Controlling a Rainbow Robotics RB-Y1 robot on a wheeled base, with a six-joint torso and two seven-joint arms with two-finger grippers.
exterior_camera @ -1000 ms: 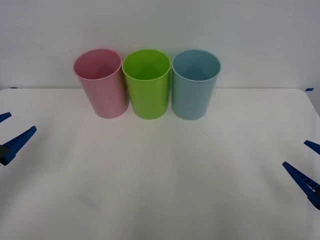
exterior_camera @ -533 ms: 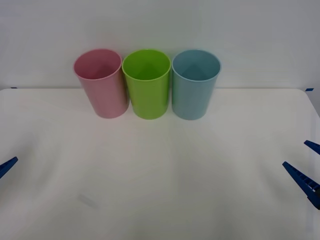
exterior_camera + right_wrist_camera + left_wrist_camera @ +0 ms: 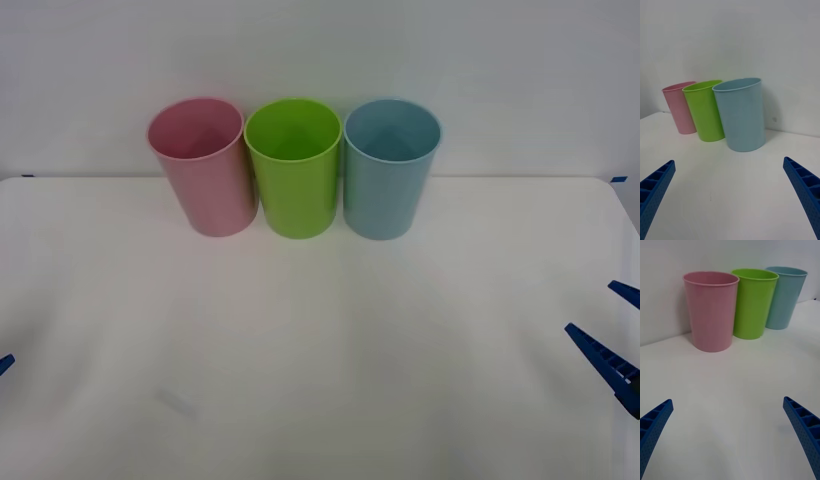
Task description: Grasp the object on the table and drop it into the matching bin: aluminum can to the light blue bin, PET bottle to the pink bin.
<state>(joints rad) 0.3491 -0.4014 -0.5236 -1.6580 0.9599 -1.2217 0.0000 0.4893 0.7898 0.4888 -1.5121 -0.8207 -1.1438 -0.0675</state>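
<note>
Your left gripper (image 3: 730, 438) and right gripper (image 3: 730, 198) both hang released and empty over the counter (image 3: 320, 350). No bottle lies there; presumably it's already inside the pink bin (image 3: 203, 170).

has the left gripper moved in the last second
Yes. In the front view the left gripper has slid down and back along the table's left edge, away from the pink bin, leaving just a tip at the frame edge.
</note>
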